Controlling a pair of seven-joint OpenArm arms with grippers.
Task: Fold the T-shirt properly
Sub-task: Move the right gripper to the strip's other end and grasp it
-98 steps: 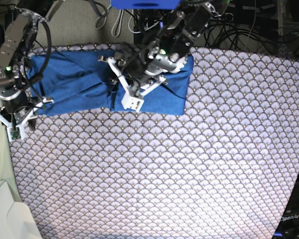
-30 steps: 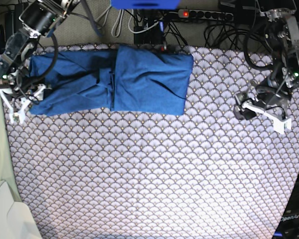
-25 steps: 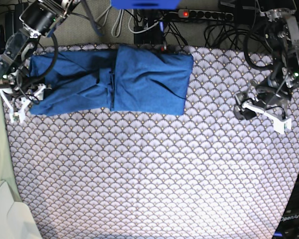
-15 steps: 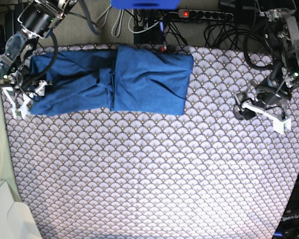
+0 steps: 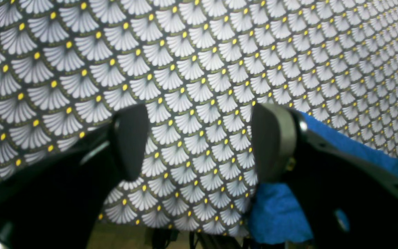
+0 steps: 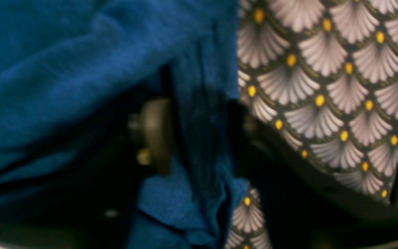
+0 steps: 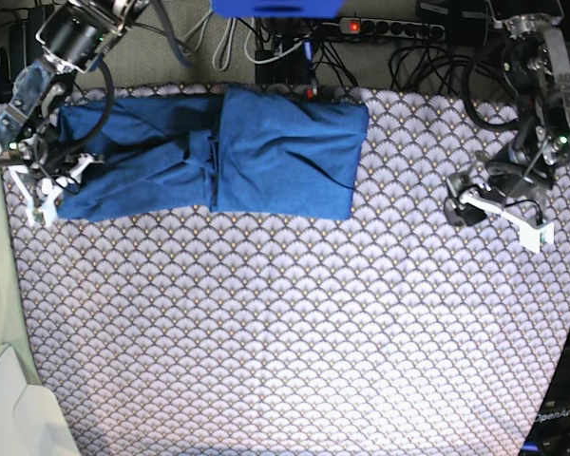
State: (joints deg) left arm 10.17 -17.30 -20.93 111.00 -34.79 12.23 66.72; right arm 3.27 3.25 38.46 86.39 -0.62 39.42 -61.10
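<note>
The blue T-shirt (image 7: 285, 152) lies folded into a long band along the back of the table, with its right half laid flat over the middle. My right gripper (image 7: 49, 185) is at the band's left end. In the right wrist view a fold of the T-shirt (image 6: 64, 69) fills the gap of the right gripper (image 6: 199, 135), not yet pinched between the brass-coloured pad (image 6: 155, 135) and the dark finger. My left gripper (image 7: 494, 211) hovers over the table's right side, well apart from the shirt. In its wrist view the left gripper (image 5: 200, 143) is open and holds nothing.
A grey-white scallop-patterned cloth (image 7: 294, 332) covers the whole table. A power strip and cables (image 7: 361, 28) run behind the back edge. A pale container (image 7: 9, 408) sits off the front left corner. Dark equipment (image 7: 560, 408) stands at the right edge.
The right gripper's jaws are closing on the T-shirt's left end, and it has shifted slightly towards the back. The left arm has moved from over the shirt to the table's right side.
</note>
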